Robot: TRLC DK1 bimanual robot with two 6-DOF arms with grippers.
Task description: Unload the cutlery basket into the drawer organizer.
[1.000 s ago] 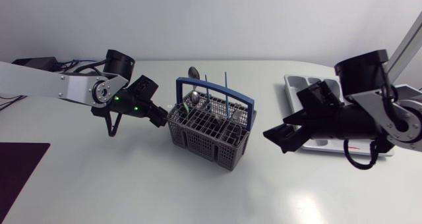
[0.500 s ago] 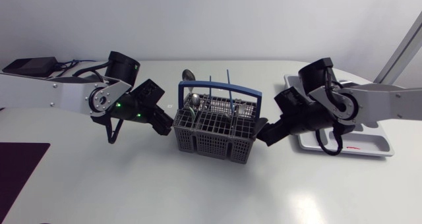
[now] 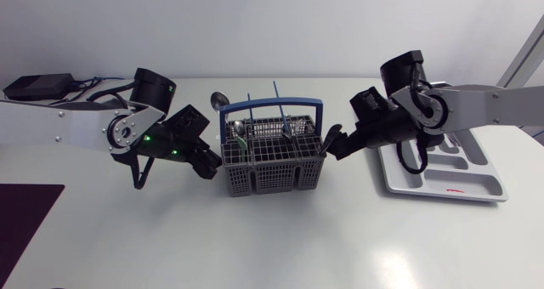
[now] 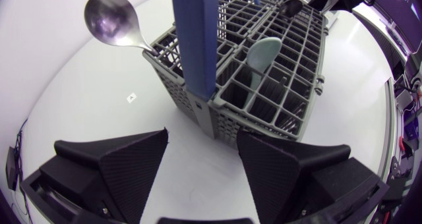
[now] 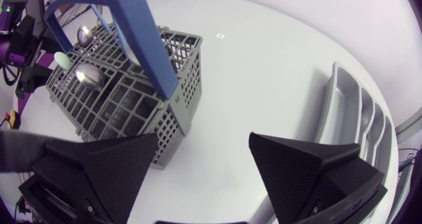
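Unloading seems not begun: the loaded basket (image 3: 268,177) stands mid-surface, the organizer (image 3: 472,174) well apart. Both jaws gape empty at the basket's two ends. Next, one must pinch a handle, perhaps that of the spoon (image 4: 111,18).

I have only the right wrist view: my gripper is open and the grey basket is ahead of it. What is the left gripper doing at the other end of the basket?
Observer: The left gripper is open too. The end of the basket, at the foot of its blue handle, lies just ahead of the fingertips. I cannot tell if they touch.
Operator: Does any cutlery stand above the rim?
Observer: Yes, in the head view two thin blue handles stand upright.
Operator: Is something already in the organizer?
Observer: The organizer compartments that show hold no cutlery. The right arm covers the back part.
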